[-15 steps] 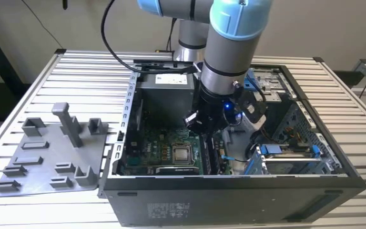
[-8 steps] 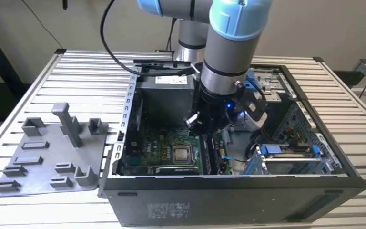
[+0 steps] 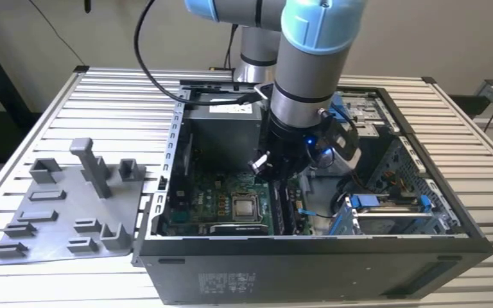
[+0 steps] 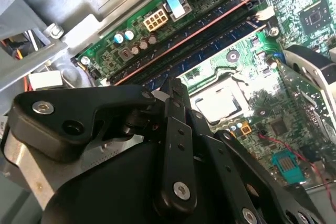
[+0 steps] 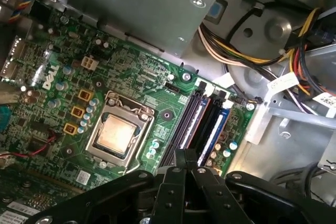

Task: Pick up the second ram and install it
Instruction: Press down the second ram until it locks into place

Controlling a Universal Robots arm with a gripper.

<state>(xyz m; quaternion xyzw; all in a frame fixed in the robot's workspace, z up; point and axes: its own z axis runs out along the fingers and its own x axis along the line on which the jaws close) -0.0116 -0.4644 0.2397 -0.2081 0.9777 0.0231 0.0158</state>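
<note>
The ram (image 4: 210, 50), as far as I can tell, lies edge-up in the memory slots (image 5: 202, 121) just under my gripper (image 5: 185, 156). It shows as a dark blue strip beside a second strip with a reddish edge. I cannot tell whether it is fully seated or only resting in the slot. My gripper is pressed together, with nothing visible between the tips, and they hover right at the near end of the slots.

The risks, as I judge them:
- If the ram sits skewed, pressing at one end could tilt it and leave the far latch unclosed.
- A push slightly off line would land on the neighbouring stick or the slot wall.
- The processor socket (image 5: 118, 135) is just beside my tips, so a sideways slip could strike it.
- The bundle of power cables (image 5: 247, 51) beyond the slots could snag my wrist.

There is white lettering on the board near the socket, a blue-and-white sticker on the metal box past the slots, and a white tag on the cables. I leave all of it unread.

The case (image 3: 315, 256) stands on the desk (image 3: 452, 128), right beside the grey holder plate (image 3: 67, 212).
</note>
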